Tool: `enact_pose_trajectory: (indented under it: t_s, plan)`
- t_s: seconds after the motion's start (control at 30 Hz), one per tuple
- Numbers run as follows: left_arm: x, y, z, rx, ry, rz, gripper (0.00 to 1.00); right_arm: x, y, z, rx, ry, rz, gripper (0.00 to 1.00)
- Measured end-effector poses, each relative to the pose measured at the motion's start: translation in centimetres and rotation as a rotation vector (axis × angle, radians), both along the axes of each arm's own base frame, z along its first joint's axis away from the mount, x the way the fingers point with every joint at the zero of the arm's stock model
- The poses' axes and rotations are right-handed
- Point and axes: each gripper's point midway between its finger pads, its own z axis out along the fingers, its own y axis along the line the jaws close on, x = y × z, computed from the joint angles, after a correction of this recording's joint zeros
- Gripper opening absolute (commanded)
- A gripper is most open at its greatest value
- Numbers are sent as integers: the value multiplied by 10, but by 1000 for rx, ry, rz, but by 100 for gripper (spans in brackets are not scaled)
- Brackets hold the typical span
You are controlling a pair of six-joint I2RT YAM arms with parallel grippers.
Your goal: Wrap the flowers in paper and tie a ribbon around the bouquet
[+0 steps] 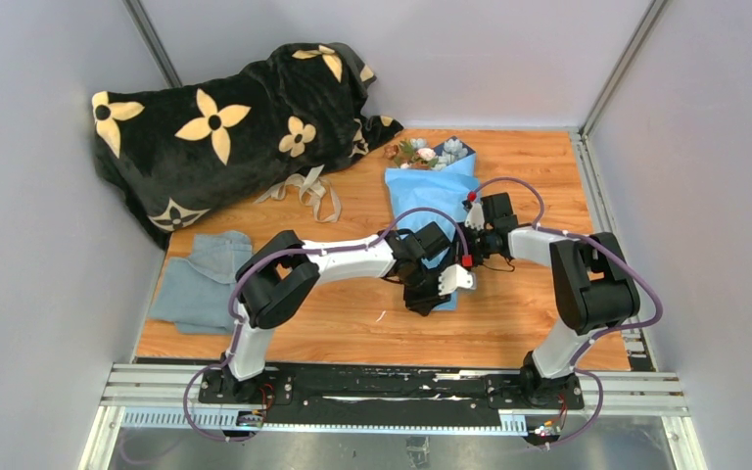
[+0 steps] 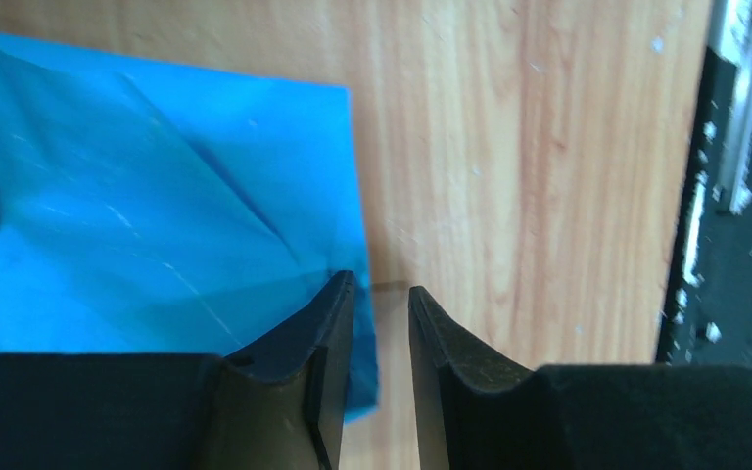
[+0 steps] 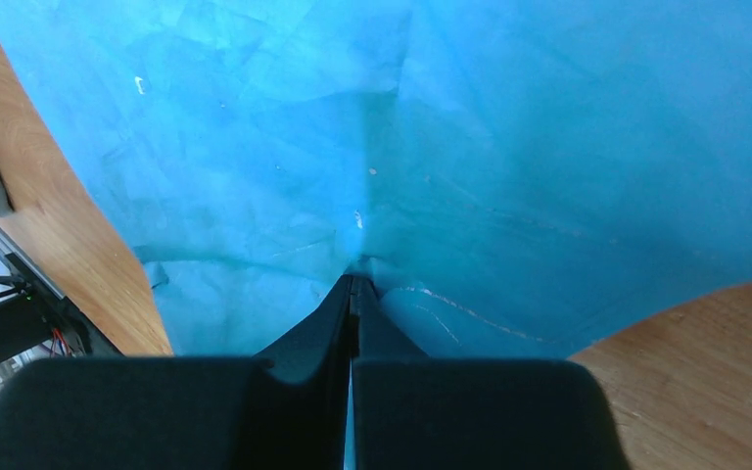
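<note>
The paper (image 1: 423,192) is seen lying lengthwise on the far middle of the wooden table (image 1: 352,328), loosely folded over the stems. The flowers (image 1: 429,152) are seen poking out of its far end, heads toward the back wall.

- Right gripper (image 3: 355,280): fingers are pressed together, and a raised crease of the paper is pinched between the tips. Creases are seen radiating from the pinch.
- Left gripper (image 2: 382,290): fingers are held a narrow gap apart at the paper's near corner. The corner's edge is seen under the left finger and partly in the gap, with bare wood beside it. Whether the paper is touched cannot be told.
- The ribbon (image 1: 304,188) is seen heaped loosely left of the paper, well apart from it, at the edge of a black flowered blanket (image 1: 225,117).
- A grey-blue cloth (image 1: 201,279) is noted at the table's left edge.
</note>
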Motion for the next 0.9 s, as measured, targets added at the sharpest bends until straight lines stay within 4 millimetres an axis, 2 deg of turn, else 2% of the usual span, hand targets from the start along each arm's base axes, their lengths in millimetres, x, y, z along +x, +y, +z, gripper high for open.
enact_pose_trajectory:
  t_s: [0.1, 0.2, 0.23, 0.27, 0.33, 0.4, 0.43, 0.5, 0.57, 0.67, 0.73, 0.8, 0.9]
  plan:
    - [-16, 13, 6, 49, 69, -34, 32, 0, 0, 0, 2, -3, 5, 0]
    - [-26, 19, 30, 57, 142, -62, 31, 0, 1, 0, 3, -5, 9, 0]
    - [-23, 15, 46, 28, 155, -59, 30, 0, 1, 0, 4, -6, 10, 0]
    - [-15, 12, 59, -7, 156, -38, 28, 0, 1, 0, 4, -6, 11, 0]
    - [19, 6, 81, -80, 138, 53, 26, -1, 2, 0, 4, -7, 15, 0]
    - [64, 9, 93, -140, 121, 178, 26, -1, 2, 0, 3, -7, 16, 0]
    - [94, 14, 95, -167, 119, 261, 26, -1, 2, 0, 3, -7, 16, 0]
    - [138, 25, 84, -183, 125, 392, 26, -1, 3, 1, 2, -9, 17, 0]
    - [164, 37, 61, -164, 142, 491, 26, -1, 2, 1, -2, -11, 19, 0]
    - [178, 44, 22, -110, 197, 595, 25, -1, 2, 0, -5, -14, 23, 0]
    - [183, 46, 5, -87, 226, 651, 25, -1, 2, 0, -7, -16, 25, 0]
    - [193, 48, 4, -91, 237, 696, 25, -1, 2, 0, -8, -18, 29, 0]
    - [230, 56, 15, -129, 190, 796, 25, -1, 2, 0, -11, -23, 34, 0]
